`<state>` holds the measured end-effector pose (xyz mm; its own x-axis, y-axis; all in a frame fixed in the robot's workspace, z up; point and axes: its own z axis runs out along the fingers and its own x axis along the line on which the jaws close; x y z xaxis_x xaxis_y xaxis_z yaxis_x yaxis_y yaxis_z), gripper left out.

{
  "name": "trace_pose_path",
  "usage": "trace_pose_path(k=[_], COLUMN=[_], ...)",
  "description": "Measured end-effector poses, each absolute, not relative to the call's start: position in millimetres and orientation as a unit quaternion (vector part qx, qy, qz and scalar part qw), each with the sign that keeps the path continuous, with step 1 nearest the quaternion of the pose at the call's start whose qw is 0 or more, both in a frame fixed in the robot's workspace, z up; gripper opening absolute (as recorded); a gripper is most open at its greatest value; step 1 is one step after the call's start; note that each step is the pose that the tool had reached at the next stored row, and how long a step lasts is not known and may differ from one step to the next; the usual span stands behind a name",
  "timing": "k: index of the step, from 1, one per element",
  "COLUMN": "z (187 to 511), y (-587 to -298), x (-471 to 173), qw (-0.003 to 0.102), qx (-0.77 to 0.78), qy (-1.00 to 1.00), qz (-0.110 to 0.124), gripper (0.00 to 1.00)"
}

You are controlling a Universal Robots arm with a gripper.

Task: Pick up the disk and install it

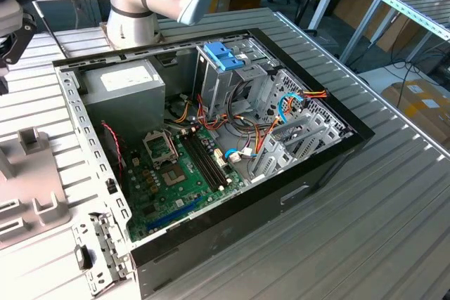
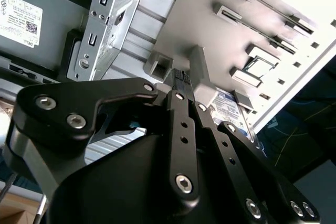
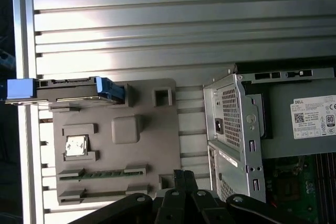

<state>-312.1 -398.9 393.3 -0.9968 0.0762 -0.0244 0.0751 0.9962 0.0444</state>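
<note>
The disk (image 3: 63, 88) stands on edge in a slot at one end of the grey holder plate (image 3: 142, 156), which lies at the exterior view's left edge beside the open computer case (image 1: 295, 187). The gripper (image 3: 184, 178) hangs over the plate's opposite end, its jaws seemingly pressed together and empty.

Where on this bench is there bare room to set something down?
Free: the slatted table on the exterior view's right of the computer case. Crowded: inside the case among cables, and the grey fixture plate with the disk at its edge.
</note>
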Motion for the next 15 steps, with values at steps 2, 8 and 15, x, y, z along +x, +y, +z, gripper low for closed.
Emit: trace_pose_path(k=[2, 8, 15], z=[393.3, 393.3, 393.3], y=[-398.9, -399.0, -398.9], x=[-314.6, -324.6, -332.7], qw=[0.013, 0.013, 0.013], qx=[0.038, 0.038, 0.038], qy=[0.999, 0.999, 0.999], qz=[0.022, 0.022, 0.022], gripper=[0.11, 0.11, 0.11])
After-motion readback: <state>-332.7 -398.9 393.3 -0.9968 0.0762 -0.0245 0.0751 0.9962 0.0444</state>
